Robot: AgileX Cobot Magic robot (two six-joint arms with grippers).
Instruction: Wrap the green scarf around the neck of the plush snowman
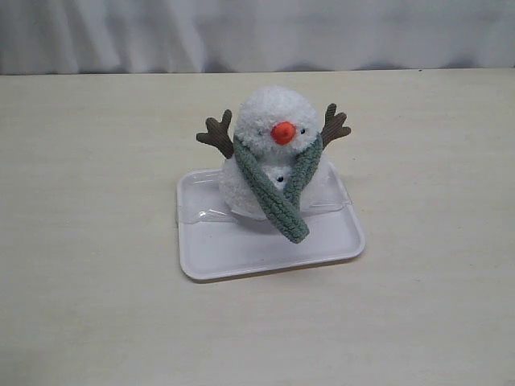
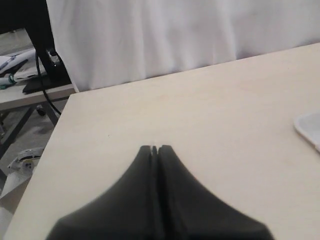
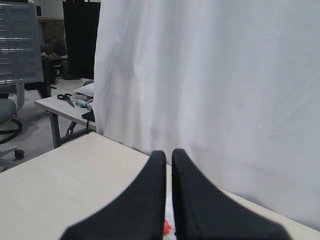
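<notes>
The plush snowman sits upright on a white tray, its orange nose facing the front. The green scarf is draped around the neck, and both ends hang down the front and cross low over the body. Neither gripper appears in the exterior view. My left gripper is shut with nothing in it, hovering over bare table, with a corner of the tray at the frame's edge. My right gripper is shut to a thin slit and holds nothing. A bit of the orange nose shows through that slit.
A white curtain hangs along the table's far edge. In the left wrist view the table's side edge drops off, with a desk and cables beyond. Another desk with scissors stands past the curtain in the right wrist view.
</notes>
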